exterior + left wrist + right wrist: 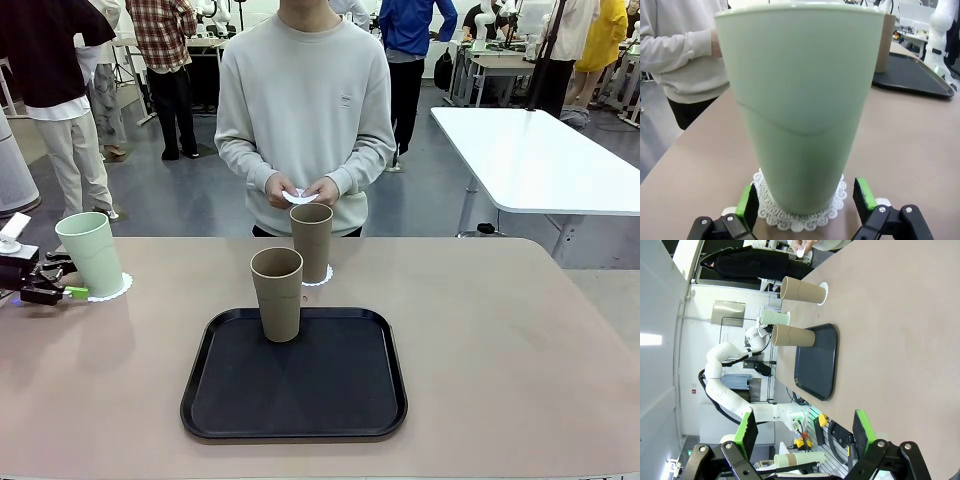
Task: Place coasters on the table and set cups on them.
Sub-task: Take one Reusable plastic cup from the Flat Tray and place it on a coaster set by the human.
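L tool [806, 200]: jaws spread, empty, green pads [747, 204] either side of the base of the pale mint green matte tumbler [800, 100], not touching. Tumbler upright on white lacy paper doily [805, 219] on beige-pink surface [900, 140]. R tool [802, 432]: jaws wide, empty, well apart from the tumblers. One tan brown tumbler [277, 293] on black rounded tray [300, 400]; 2nd tan tumbler [311, 242] on doily [322, 278] just behind tray. Person's hands [323, 188] hold 3rd doily [298, 197].
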Controlling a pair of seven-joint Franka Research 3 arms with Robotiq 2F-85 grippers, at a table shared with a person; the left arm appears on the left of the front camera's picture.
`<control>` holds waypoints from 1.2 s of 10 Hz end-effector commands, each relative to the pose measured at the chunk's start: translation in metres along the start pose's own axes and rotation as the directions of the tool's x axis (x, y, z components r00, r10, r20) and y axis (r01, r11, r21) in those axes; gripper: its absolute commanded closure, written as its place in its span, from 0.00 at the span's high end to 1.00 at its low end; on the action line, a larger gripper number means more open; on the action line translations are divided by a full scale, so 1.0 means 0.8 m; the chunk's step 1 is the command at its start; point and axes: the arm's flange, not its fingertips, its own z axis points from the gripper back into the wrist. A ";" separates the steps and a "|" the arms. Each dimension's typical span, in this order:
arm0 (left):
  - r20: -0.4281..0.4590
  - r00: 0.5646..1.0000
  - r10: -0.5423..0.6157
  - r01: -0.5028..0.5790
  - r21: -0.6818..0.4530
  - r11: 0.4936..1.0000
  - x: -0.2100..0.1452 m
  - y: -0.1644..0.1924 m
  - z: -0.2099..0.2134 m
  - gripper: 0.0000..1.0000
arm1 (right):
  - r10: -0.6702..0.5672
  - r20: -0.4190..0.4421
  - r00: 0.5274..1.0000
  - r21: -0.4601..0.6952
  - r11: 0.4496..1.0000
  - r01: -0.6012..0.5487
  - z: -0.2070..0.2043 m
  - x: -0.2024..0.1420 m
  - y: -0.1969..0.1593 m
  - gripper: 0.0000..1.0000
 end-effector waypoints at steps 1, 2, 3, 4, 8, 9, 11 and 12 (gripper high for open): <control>-0.090 0.996 -0.021 0.021 -0.004 1.000 0.020 -0.008 0.026 1.00 | 0.000 -0.008 1.000 -0.001 1.000 0.000 0.001 -0.002 0.001 1.00; -0.115 0.993 -0.015 0.017 0.019 1.000 0.039 -0.014 0.053 1.00 | 0.000 -0.008 1.000 -0.001 1.000 0.000 0.001 -0.002 0.001 1.00; -0.180 0.984 -0.008 0.023 0.081 0.996 0.062 -0.022 0.082 1.00 | 0.000 -0.008 1.000 -0.001 1.000 0.000 0.001 -0.002 0.001 1.00; -0.242 0.970 0.036 -0.001 0.143 0.990 0.089 -0.030 0.108 1.00 | 0.000 -0.008 1.000 -0.001 1.000 0.000 0.001 -0.002 0.001 1.00; -0.209 0.936 0.282 -0.208 0.316 0.926 0.221 -0.144 0.130 1.00 | 0.000 -0.008 1.000 -0.001 1.000 0.000 0.001 -0.002 0.001 1.00; -0.275 0.919 0.281 -0.202 0.283 0.938 0.250 -0.171 0.114 1.00 | 0.000 -0.008 1.000 -0.001 1.000 0.000 0.001 -0.002 0.001 1.00; -0.433 0.872 0.229 -0.151 0.207 0.967 0.287 -0.206 0.080 1.00 | 0.000 -0.008 1.000 -0.001 1.000 0.000 0.001 -0.002 0.001 1.00; -0.501 0.843 0.197 -0.097 0.218 0.971 0.300 -0.221 0.065 1.00 | 0.000 -0.008 1.000 -0.001 1.000 0.000 0.001 -0.002 0.001 1.00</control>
